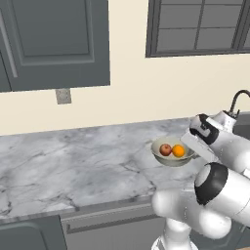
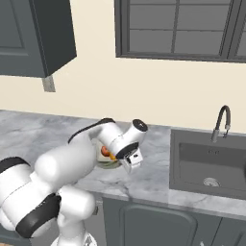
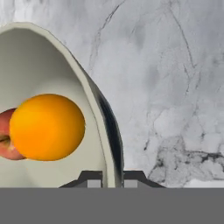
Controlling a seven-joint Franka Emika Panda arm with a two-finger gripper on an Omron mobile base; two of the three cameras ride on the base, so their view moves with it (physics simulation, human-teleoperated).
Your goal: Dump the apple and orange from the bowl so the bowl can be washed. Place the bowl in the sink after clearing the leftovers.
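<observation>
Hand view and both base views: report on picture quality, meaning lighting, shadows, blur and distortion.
Hand view: evenly lit, the orange and bowl rim loom large from closeness, edges slightly soft, the gripper shut on the rim. Left base view: flat light, faint shadow under the bowl, no glare. Right base view: soft, low detail, the sink basin shaded dark.

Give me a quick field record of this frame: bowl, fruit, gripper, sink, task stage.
bowl: bowl on the marble counter, left of the sink
apple: apple inside the bowl, beside the orange
orange: orange inside the bowl, on the gripper's side
gripper: gripper shut on the bowl's rim, one finger inside, one outside
sink: sink with faucet
stage: bowl grasped, fruit not yet dumped
</observation>
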